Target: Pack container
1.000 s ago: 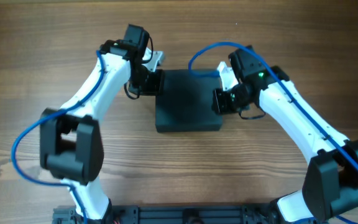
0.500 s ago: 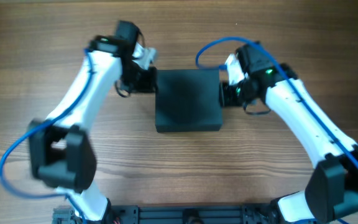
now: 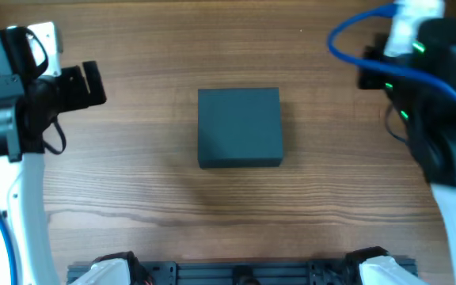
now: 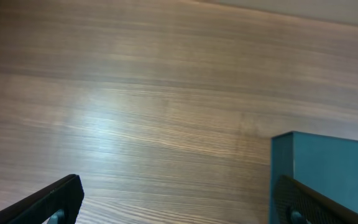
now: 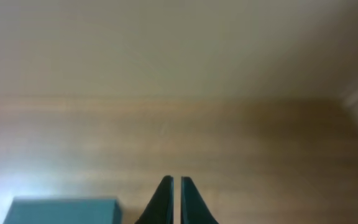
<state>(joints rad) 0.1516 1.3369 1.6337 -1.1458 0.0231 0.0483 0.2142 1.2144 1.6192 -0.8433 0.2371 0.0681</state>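
Note:
The container (image 3: 239, 127), a dark teal-grey square box, sits with its lid down flat in the middle of the wooden table. My left gripper (image 3: 100, 85) is far to its left, raised and open, with nothing between its fingers. In the left wrist view the open left gripper (image 4: 179, 205) frames bare wood, and a corner of the container (image 4: 334, 162) shows at the lower right. My right gripper (image 3: 362, 77) is off to the container's upper right. In the right wrist view the right gripper (image 5: 177, 186) is shut on nothing, with the container (image 5: 61, 210) at the lower left.
Bare wooden table (image 3: 236, 206) surrounds the box on all sides. A dark rail (image 3: 244, 271) runs along the front edge between the two arm bases. A blue cable (image 3: 355, 36) loops off the right arm.
Both grippers have pulled away from the container's sides, out toward the table's left and right. The left gripper has opened wide. The container has not moved.

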